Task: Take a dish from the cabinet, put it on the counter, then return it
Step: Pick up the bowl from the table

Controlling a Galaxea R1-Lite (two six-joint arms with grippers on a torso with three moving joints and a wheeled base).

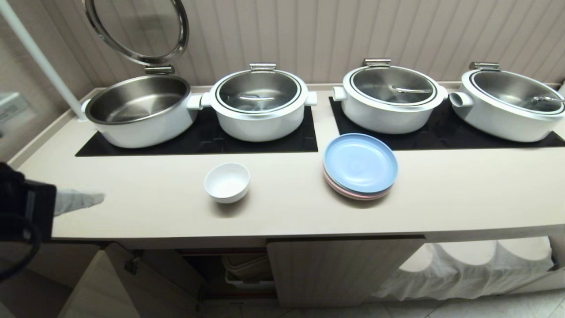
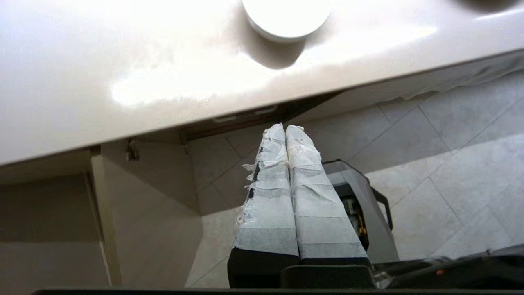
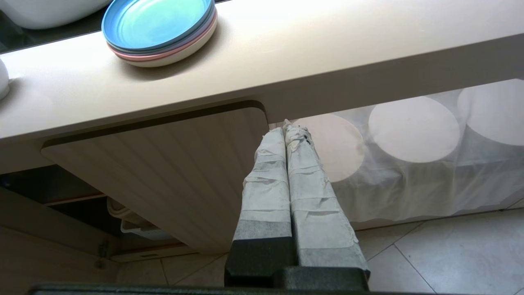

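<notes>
On my head view the dish (image 1: 227,182) sits upright on the worktop (image 1: 282,207), a little left of centre in the frame, in front of the black panel (image 1: 198,139) that carries two of the white pots. It stands alone, touched by nothing. To its right, well apart, lies the stack of plates (image 1: 360,166), blue on top and pink beneath. Along the back I see four white pots: the leftmost pot (image 1: 140,110) has its round lid (image 1: 137,31) raised at the upper left of the frame, and the other three are covered. My left gripper (image 1: 81,199) comes in at the left edge of the frame, level with the front of the worktop, well left of the dish; its jaws are pressed together and hold nothing. In the left wrist view the taped fingers (image 2: 266,196) lie flat against each other below the worktop's front edge, with the dish (image 2: 286,16) at the top of that frame. My right gripper (image 3: 285,127) is out of the head view; its wrist view shows its jaws together too, empty, low in front of the cabinet (image 3: 172,172), whose ribbed door (image 1: 340,269) stands shut at the lower centre of the head view. Left of that door the cabinet is open and dark inside.
</notes>
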